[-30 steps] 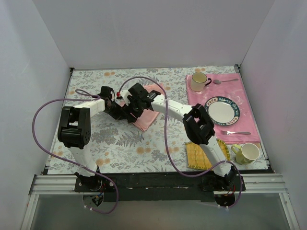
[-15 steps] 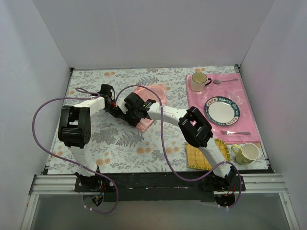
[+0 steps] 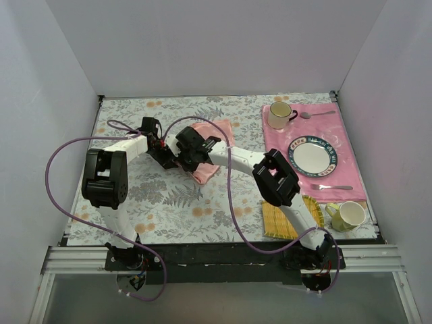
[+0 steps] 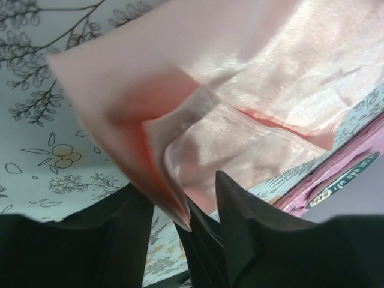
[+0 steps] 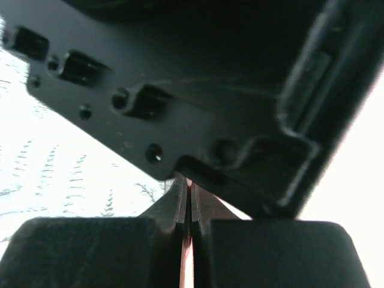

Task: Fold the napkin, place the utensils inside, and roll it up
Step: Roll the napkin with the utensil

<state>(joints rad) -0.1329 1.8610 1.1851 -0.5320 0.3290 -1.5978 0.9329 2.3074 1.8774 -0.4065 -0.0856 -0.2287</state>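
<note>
The glossy salmon napkin (image 3: 206,172) lies partly folded at mid-table, its near-left corner lifted. My right gripper (image 3: 181,150) is shut on that corner. In the right wrist view a thin pink edge of the napkin (image 5: 187,264) shows between the closed jaws of the right gripper (image 5: 187,186), with the left gripper's black body right in front. My left gripper (image 3: 165,150) faces it from the left. In the left wrist view the left gripper (image 4: 177,183) is open, and a fold of the napkin (image 4: 252,78) hangs between its spread fingers. The utensils are at the right.
A deeper pink placemat (image 3: 351,169) at the right carries a plate (image 3: 295,150), a cream mug (image 3: 279,115), an all-silver spoon (image 3: 317,114) and a fork (image 3: 331,187). A yellow cloth (image 3: 277,219) and a yellow-green mug (image 3: 347,214) sit near the right arm's base.
My right gripper has closed on the napkin's corner. My left gripper, shut a moment ago, has opened. Both wrists stay close together over the napkin's left edge.
</note>
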